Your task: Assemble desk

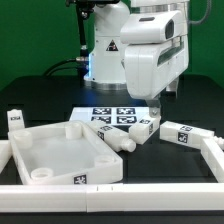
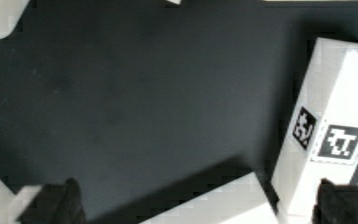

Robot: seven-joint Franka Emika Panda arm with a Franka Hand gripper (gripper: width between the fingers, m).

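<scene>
Hovering above the black bench (image 2: 140, 110), the arm's jaws stand wide apart and hold nothing, with one fingertip (image 2: 350, 203) poised over a tagged white desk leg (image 2: 327, 110). The rimmed tabletop (image 1: 55, 150) lies well apart from the jaws, near the marker board (image 1: 110, 115).

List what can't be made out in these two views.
Tag on the leg at the exterior view's right: too small to read.
Exterior view: marker board, near edge hidden by two legs.
Wrist view: tagged leg cut off by frame edge; gripper shows only fingertips.
</scene>
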